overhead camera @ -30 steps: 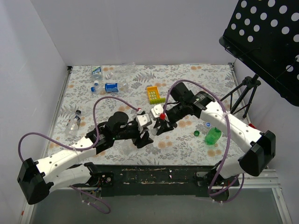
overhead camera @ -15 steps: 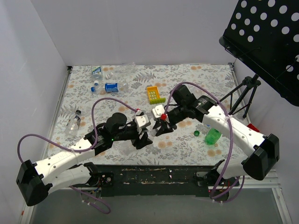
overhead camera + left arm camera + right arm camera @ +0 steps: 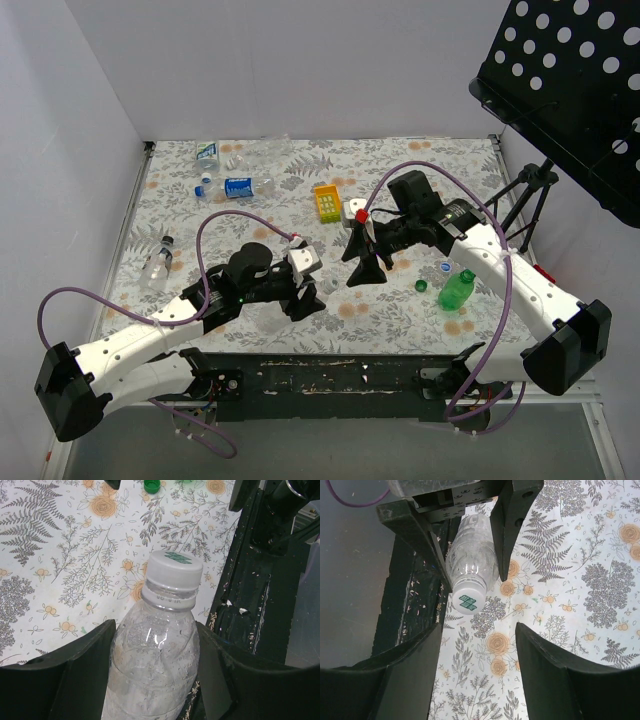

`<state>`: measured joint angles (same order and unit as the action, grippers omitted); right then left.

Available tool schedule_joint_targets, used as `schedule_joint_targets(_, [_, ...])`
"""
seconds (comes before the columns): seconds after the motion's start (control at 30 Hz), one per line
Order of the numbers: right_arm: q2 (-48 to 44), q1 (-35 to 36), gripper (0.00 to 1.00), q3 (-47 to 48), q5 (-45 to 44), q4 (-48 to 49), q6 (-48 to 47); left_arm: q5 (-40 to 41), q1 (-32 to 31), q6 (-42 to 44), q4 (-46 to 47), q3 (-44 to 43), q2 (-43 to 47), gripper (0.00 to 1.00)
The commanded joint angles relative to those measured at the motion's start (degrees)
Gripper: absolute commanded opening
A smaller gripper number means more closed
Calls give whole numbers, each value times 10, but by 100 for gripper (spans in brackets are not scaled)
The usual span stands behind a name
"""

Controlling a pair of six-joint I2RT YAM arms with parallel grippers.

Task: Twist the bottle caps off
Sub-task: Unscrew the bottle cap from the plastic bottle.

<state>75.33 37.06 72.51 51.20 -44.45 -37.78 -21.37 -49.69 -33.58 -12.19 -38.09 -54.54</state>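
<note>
My left gripper (image 3: pixel 154 630) is shut on a clear bottle (image 3: pixel 155 670) and holds it tilted above the table's near edge. On the bottle's neck sits a white bottle cap (image 3: pixel 176 567) with a green mark. In the right wrist view that same cap (image 3: pixel 468 598) faces the camera, beyond my right gripper (image 3: pixel 477 626). The right gripper stands open with only the tablecloth between its fingers, apart from the cap. From above, the left gripper (image 3: pixel 305 295) is at centre front and the right gripper (image 3: pixel 360 268) is just right of it.
A green bottle (image 3: pixel 457 290) lies at the right with a loose green cap (image 3: pixel 421 286) and a blue cap (image 3: pixel 445 267) near it. A yellow block (image 3: pixel 331 202) sits mid-table. Several bottles (image 3: pixel 238 186) lie at the back left, one (image 3: pixel 157 262) at the left edge. A black music stand (image 3: pixel 570 90) overhangs the right.
My right gripper has opened and drawn back to the right, away from the bottle's cap. The left gripper has kept its hold on the bottle and barely moved.
</note>
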Motion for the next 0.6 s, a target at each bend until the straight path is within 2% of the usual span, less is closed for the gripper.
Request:
schedule_joint_targets(0.0, [-23, -10, 70, 31, 4, -20, 24, 10, -2, -10, 7, -7, 8, 0])
schedule_joint_targets(0.23, [-25, -28, 72, 47, 22, -18, 59, 19, -2, -17, 6, -5, 17, 0])
schedule_joint_targets(0.47, [-32, -47, 73, 6, 33, 63, 213, 30, -1, -22, 12, -6, 15, 0])
schedule_joint_targets(0.57, [-28, -49, 72, -7, -4, 95, 293, 34, -2, -23, 20, -4, 12, 0])
